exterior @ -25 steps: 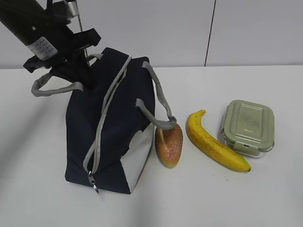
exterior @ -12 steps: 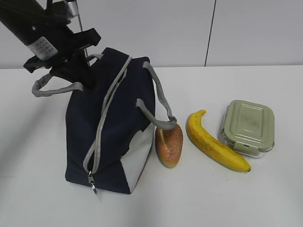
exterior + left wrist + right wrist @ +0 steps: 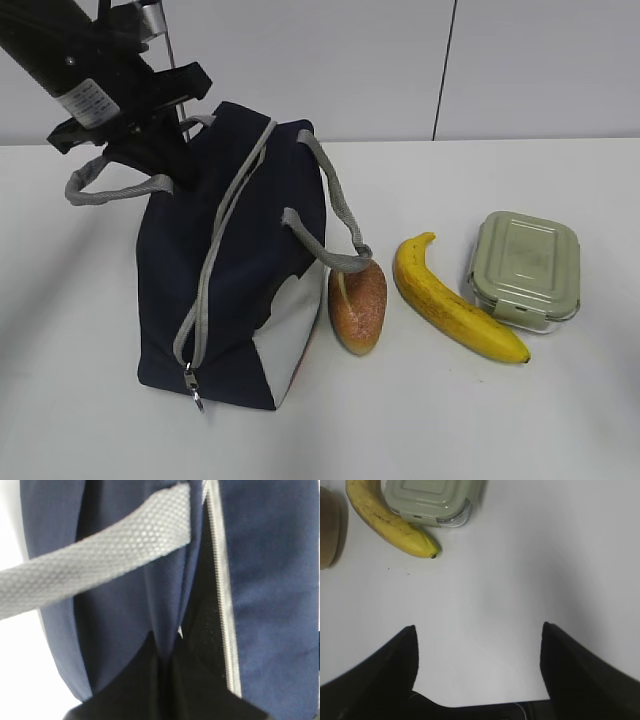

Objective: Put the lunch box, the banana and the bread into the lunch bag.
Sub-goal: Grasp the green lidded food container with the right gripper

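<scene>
The left end effector (image 3: 150, 150) is closed on a fold of the lunch bag (image 3: 235, 270) at its back top corner, likely holding the unzipped bag open so the things can be put in. The right end effector (image 3: 477, 665) hangs open over bare table (image 3: 520, 580). The bread (image 3: 357, 305), banana (image 3: 450, 300) and lunch box (image 3: 525, 268) lie in a row toward the table's right edge — all still outside. A white arm label is unreadable.

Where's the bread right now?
Exterior view: the bread lies on the table, between the lunch bag on its left and the banana on its right.
</scene>
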